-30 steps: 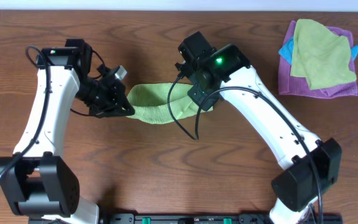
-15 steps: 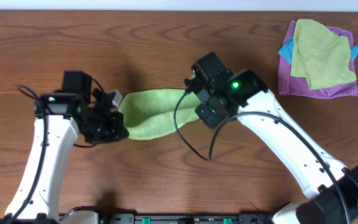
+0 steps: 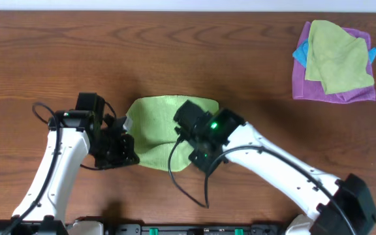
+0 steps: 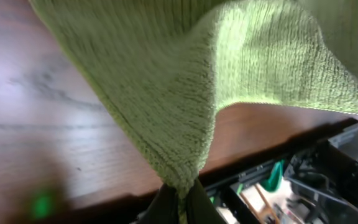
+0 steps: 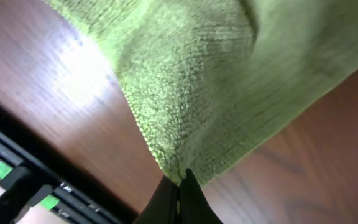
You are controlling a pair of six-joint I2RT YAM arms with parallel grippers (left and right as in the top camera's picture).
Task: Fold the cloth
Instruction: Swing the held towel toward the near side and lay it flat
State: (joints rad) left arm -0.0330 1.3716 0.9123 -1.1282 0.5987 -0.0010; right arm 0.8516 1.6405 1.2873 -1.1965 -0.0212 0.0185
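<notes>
The lime-green cloth (image 3: pixel 156 127) lies spread over the middle of the wooden table. My left gripper (image 3: pixel 126 153) is shut on the cloth's near-left corner. My right gripper (image 3: pixel 189 153) is shut on its near-right corner. In the left wrist view the cloth (image 4: pixel 229 68) hangs from my pinched fingers (image 4: pixel 166 208), gripper (image 4: pixel 180 202). In the right wrist view the cloth (image 5: pixel 229 81) rises from my closed gripper (image 5: pixel 179 196), lifted off the wood.
A pile of other cloths sits at the back right: a dull yellow-green cloth (image 3: pixel 335 55) on a purple cloth (image 3: pixel 331 91), with blue cloth (image 3: pixel 300 53) showing at the side. The table's front edge (image 3: pixel 188 225) and a black rail lie in front of both grippers.
Both grippers have pulled toward the front edge with their cloth corners. The cloth, a narrow bunched strip before, now lies drawn out into a broad sheet.
</notes>
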